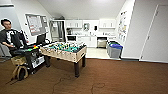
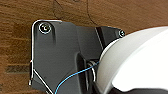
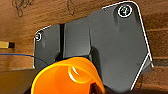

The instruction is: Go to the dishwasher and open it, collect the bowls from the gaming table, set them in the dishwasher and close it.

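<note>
Robot's parked on the brown carpet (image 1: 112, 80) facing the foosball table (image 1: 65, 51), dishwasher (image 1: 101, 42) way back in the kitchenette since it's built in there, can't tell either gripper's state.

Left wrist plate (image 2: 60, 57): I'm seeing a wide dark grey plate with rounded corners and a pale, shining edge.
Left plate fittings (image 2: 44, 27): round, ringed in bright metal, sitting at the plate's corners; a smaller one (image 2: 121, 33) is showing at another corner.
Left cable (image 2: 75, 75): a thin blue wire is running across the plate, with white lines beside it.
Left bowl: a smooth, rounded white bowl is bulging beside the plate.
Right wrist plate (image 3: 112, 47): the same dark grey, white-edged, with a round fitting (image 3: 124, 10) at a corner.
Right bowl: a glossy, curved orange bowl is catching light.
Right cable (image 3: 17, 55): a thin blue wire.
</note>
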Controlling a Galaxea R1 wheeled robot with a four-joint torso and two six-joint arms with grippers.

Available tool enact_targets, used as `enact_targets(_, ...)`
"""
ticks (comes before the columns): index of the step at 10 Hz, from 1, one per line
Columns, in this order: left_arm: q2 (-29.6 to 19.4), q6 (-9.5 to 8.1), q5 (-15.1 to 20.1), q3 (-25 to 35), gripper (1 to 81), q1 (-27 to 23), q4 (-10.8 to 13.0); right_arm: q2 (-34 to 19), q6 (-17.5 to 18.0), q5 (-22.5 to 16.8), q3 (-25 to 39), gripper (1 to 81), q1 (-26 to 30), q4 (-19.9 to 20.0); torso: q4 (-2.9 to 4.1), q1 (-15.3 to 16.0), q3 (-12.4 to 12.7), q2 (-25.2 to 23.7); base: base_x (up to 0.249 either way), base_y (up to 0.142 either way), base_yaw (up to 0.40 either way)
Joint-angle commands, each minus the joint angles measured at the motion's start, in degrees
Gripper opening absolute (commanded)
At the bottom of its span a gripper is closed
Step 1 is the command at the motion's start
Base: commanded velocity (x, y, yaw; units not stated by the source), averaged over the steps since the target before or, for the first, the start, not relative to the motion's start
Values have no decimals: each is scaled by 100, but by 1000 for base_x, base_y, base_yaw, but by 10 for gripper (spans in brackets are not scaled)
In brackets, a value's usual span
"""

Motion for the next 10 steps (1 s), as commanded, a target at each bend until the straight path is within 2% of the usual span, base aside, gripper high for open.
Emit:
enact_targets(1, -119, 20, 57, 50, 10, -217, 76, -45, -16, -221, 28, 10, 280, -72, 0, 0, 0, 0, 132, -74, 0)
enact_targets(8, -127, 20, 57, 50, 10, -217, 84, -44, -16, -221, 28, 10, 272, -81, 0, -2, 0, 0, 139, 0, 0)
enact_targets(10, -119, 20, 57, 50, 10, -217, 85, -45, -24, -221, 28, 10, 280, -72, 0, 2, 0, 0, 152, -61, 0)
